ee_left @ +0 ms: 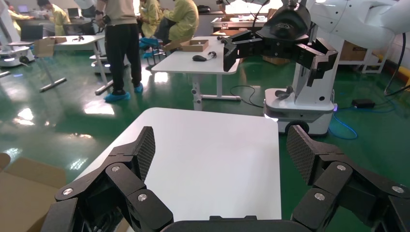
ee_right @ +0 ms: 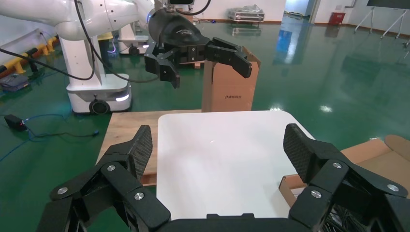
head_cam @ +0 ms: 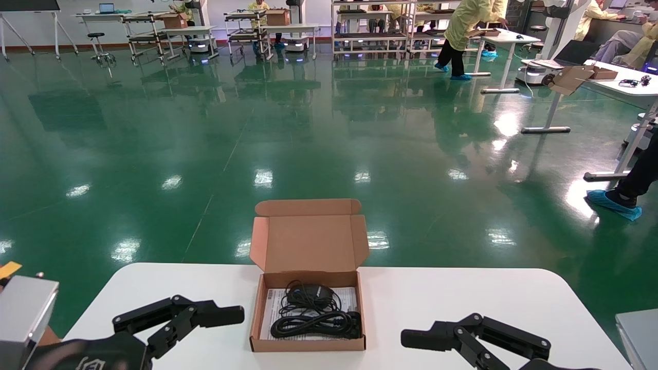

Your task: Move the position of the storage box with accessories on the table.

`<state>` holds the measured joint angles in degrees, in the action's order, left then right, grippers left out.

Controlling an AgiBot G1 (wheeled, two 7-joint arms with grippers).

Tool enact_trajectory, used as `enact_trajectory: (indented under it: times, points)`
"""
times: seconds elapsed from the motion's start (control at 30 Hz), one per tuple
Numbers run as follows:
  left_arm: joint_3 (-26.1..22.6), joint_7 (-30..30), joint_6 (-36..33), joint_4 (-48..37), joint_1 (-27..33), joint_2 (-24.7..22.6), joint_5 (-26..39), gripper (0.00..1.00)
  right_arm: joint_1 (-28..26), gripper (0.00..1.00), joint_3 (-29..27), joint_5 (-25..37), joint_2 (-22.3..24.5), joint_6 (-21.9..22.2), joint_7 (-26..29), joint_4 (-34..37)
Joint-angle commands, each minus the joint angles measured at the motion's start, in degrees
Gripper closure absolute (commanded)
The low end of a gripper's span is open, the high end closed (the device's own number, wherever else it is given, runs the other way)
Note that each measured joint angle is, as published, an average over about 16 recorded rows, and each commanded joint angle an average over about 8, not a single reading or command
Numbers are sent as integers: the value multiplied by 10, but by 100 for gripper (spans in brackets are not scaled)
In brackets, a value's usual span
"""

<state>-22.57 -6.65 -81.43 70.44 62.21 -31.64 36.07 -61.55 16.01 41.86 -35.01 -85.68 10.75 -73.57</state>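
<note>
Lower left of the head frame, the left gripper (head_cam: pixel 234 314) hovers over the bench (head_cam: pixel 437 300), jaws spread apart. Bottom centre sits the storage box (head_cam: pixel 307 344), lid flap up, the accessories (head_cam: pixel 311 311) inside. Lower right, the right gripper (head_cam: pixel 411 339) hangs beside it, jaws spread wide too.
</note>
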Motion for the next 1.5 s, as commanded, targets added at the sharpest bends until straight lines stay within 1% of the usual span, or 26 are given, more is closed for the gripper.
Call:
enact_trajectory:
  times: [0.03,1.13,1.3,1.5]
  points:
    - [0,0,0,0,0,0,0,0,0,0,0,0,0,0,0,0]
    - [0,0,0,0,0,0,0,0,-3,0,1,5,1,1,0,0]
    - [0,0,0,0,0,0,0,0,-31,0,11,36,0,-3,-3,11]
    - [0,0,0,0,0,0,0,0,-86,0,32,71,-12,-23,9,64]
